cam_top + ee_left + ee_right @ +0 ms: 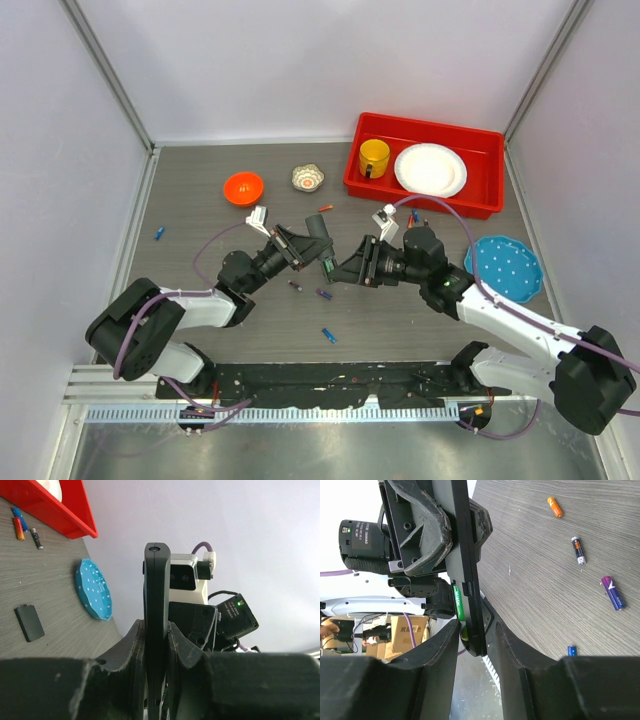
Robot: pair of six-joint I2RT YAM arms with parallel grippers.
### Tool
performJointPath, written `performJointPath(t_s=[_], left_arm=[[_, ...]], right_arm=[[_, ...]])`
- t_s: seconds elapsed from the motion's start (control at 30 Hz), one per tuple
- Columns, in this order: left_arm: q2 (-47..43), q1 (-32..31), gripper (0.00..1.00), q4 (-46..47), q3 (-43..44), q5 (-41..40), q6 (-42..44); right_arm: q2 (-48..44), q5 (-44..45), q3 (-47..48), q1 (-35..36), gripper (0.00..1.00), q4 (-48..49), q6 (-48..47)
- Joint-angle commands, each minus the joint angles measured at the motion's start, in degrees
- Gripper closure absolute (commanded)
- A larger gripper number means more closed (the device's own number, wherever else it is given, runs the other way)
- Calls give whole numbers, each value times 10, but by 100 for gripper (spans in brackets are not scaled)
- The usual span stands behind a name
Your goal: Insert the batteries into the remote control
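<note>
Left end effector [156, 630]: clamped on the remote control [156, 580], which is seen edge-on, off the counter [55, 630].
Right end effector [476, 630]: fingers flank the remote control's other end; cannot tell whether they grip.
Green battery [459, 601]: seated in the remote control's slot, print unreadable.
Loose batteries [612, 593]: scattered on the counter beyond.
</note>
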Motion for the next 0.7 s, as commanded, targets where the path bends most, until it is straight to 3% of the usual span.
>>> performJointPath(t_s=[0.0, 0.4, 0.5, 0.6, 0.67], left_arm=[[-16, 0, 100, 148, 15, -1, 4], [-12, 1, 100, 148, 15, -2, 6], [-13, 1, 100, 148, 13, -7, 9], [-14, 1, 100, 148, 6, -10, 15], [-13, 1, 100, 148, 3, -11, 16]], right_arm=[[7, -4, -10, 1, 61, 27, -3], [27, 7, 4, 5, 71, 32, 6], [15, 12, 12, 5, 61, 13, 1], [-9, 26, 33, 3, 40, -40, -24], [-21, 34, 53, 0, 36, -93, -52]])
